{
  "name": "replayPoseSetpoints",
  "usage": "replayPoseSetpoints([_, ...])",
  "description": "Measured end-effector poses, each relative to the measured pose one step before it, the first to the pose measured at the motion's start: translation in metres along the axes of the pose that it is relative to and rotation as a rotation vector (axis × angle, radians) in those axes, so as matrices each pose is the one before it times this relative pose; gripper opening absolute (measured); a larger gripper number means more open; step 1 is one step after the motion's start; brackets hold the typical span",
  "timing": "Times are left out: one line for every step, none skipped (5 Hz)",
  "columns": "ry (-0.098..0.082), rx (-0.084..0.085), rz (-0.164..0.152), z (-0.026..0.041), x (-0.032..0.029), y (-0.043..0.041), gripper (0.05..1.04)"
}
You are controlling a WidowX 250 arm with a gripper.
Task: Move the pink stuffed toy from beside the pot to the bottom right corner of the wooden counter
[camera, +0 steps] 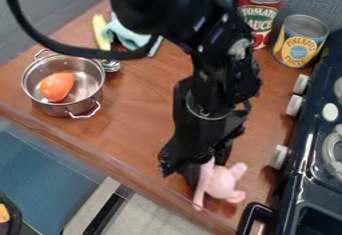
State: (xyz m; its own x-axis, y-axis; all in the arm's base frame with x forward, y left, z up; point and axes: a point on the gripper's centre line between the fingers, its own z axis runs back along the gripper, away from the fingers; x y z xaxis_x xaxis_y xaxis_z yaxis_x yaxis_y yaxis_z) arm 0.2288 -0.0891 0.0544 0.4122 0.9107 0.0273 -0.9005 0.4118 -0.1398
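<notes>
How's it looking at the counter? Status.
Tool low, at the pink toy; grip unclear. Toy near counter edge. Stove close alongside, may limit clearance.

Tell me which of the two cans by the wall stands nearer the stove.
The yellow-and-blue can, right beside the stove; the red-and-green can stands on its far side from the stove.

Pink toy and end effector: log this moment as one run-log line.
end effector low at pink toy, hold unclear | orange item inside metal pot | yellow can upright near stove
</notes>
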Motion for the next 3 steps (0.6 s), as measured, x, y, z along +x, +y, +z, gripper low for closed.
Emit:
replayPoseSetpoints([0.0015,-0.0273,0.0094,0.01184,0.00324,-0.00682,0.911])
replayPoseSetpoints([0.0040,-0.0309,-0.0203,0.01714,0.00010,-0.00823,1.011])
replayPoseSetpoints([-0.0432,-0.0236,-0.0180,0.02267,0.00738,-0.00863,1.007])
